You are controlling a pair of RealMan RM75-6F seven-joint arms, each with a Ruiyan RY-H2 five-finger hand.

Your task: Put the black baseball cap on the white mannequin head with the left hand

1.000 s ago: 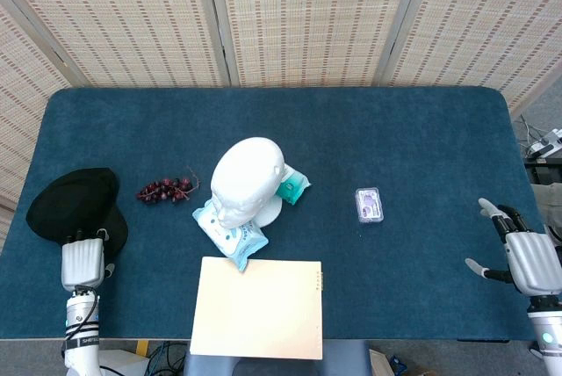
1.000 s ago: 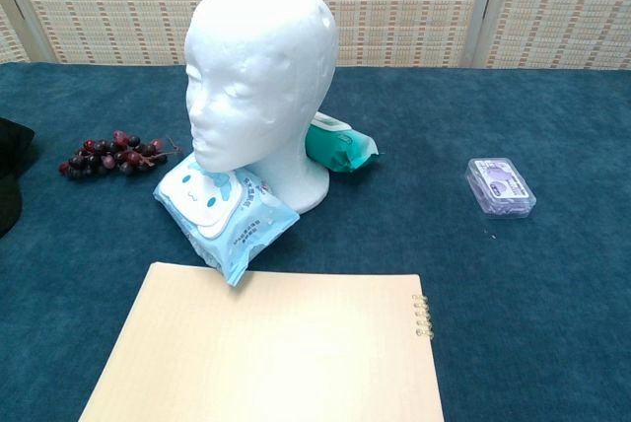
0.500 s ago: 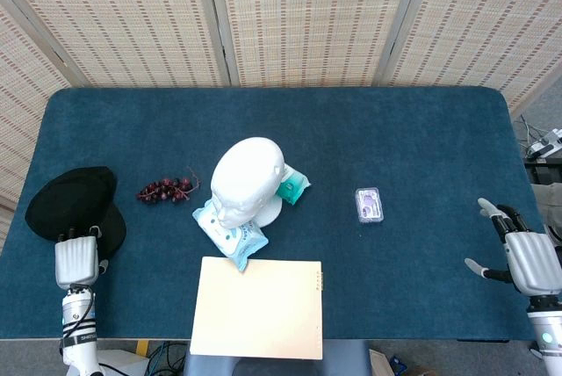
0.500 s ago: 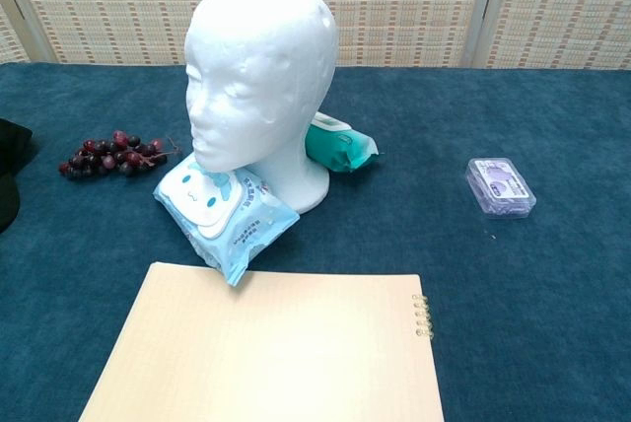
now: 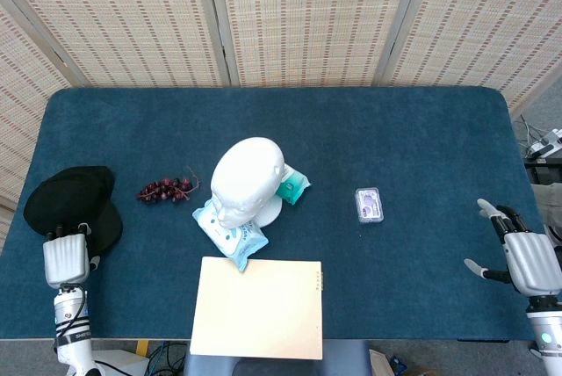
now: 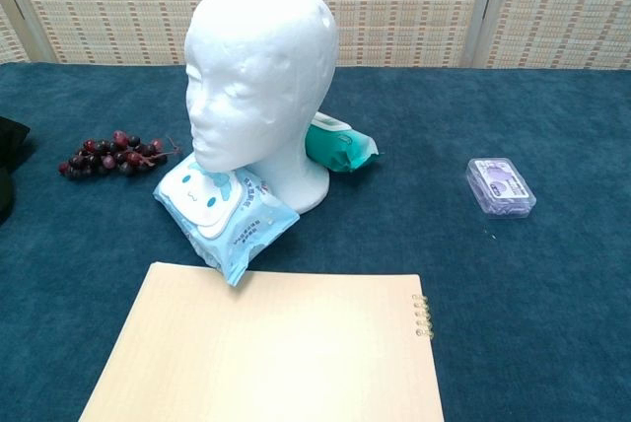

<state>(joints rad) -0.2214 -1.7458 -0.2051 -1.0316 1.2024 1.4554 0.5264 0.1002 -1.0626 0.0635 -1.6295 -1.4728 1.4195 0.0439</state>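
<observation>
The black baseball cap (image 5: 70,203) lies at the table's left edge in the head view; only a sliver of the cap (image 6: 8,141) shows at the left border of the chest view. My left hand (image 5: 66,257) is just in front of it, fingers (image 5: 68,234) curled onto the cap's near rim, not yet gripping it. The white mannequin head (image 5: 246,181) stands upright mid-table, well to the right of the cap; in the chest view the mannequin head (image 6: 261,77) faces left. My right hand (image 5: 527,257) hovers at the table's right edge, fingers spread, holding nothing.
A bunch of dark grapes (image 5: 165,190) lies between cap and mannequin. A blue wipes pack (image 5: 230,234) and a teal pack (image 5: 292,184) lean against the mannequin's base. A tan spiral notebook (image 5: 259,306) sits at the front edge. A small purple box (image 5: 369,205) lies right of centre.
My left hand has slid left and slightly back toward the table's edge, and the cap has shifted left with it. The right hand has stayed still.
</observation>
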